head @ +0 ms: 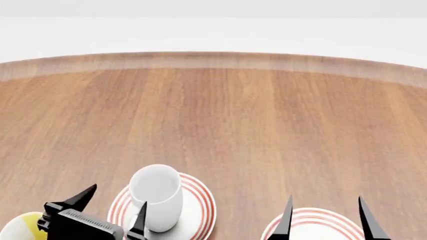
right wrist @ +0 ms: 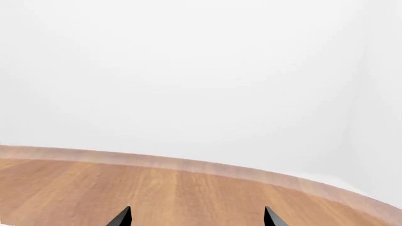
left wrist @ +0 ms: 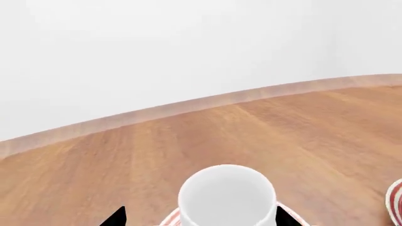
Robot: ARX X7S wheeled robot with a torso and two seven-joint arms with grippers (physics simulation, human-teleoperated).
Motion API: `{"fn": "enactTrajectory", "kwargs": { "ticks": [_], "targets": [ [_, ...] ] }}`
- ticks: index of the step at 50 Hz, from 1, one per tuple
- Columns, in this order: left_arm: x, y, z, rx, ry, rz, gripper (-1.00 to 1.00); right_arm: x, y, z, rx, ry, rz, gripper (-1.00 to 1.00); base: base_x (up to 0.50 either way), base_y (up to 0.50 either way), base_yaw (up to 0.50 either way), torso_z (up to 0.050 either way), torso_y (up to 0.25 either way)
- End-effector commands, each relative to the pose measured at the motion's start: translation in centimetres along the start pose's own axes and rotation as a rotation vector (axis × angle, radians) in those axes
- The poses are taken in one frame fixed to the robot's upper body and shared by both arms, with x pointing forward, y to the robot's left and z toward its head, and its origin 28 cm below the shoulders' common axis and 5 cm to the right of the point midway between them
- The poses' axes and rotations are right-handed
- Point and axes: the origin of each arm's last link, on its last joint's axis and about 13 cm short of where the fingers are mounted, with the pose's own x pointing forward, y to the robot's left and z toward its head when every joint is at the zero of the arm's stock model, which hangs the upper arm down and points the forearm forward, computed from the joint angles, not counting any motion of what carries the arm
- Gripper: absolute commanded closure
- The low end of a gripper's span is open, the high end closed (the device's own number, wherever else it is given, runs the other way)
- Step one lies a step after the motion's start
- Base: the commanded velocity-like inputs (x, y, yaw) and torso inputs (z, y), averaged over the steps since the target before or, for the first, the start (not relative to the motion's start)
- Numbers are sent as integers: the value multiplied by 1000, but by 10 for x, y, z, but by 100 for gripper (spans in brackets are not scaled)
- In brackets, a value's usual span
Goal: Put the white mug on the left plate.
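Note:
The white mug stands upright on the left plate, a white plate with red rings. My left gripper is open just left of and in front of the mug, its black fingertips wide apart. In the left wrist view the mug sits ahead between the two fingertips, closer to one of them, with a gap on the other side, and the plate's rim shows under it. My right gripper is open and empty over the right plate. In the right wrist view the right gripper has only bare wood ahead.
A small white mug with a yellow inside stands at the near left, beside my left gripper. The right plate's edge shows in the left wrist view. The wooden table runs back to a curved far edge and a white wall.

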Motion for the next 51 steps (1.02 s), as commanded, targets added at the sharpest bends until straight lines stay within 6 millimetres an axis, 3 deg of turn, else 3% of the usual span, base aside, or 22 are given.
{"fn": "enactTrajectory", "kwargs": {
  "ticks": [1,11,27,41,51],
  "targets": [
    [-23,-5,26,-12,-102,-14,-100,1,0,3,31,-53,-31,-100,0,0,0,0,0],
    [-51,-10,53,-35,-225,17,-100,-9,4,25,78,-178,-32,-100,0,0,0,0,0],
    [-116,-18,84,-79,-418,95,-100,-31,14,48,101,-291,-2,-100,0,0,0,0,0],
    [-142,-24,99,-72,-501,88,-100,-53,20,65,145,-377,12,-100,0,0,0,0,0],
    [-146,-27,101,-82,-514,80,-100,-58,21,65,164,-395,9,-100,0,0,0,0,0]
  ]
}}
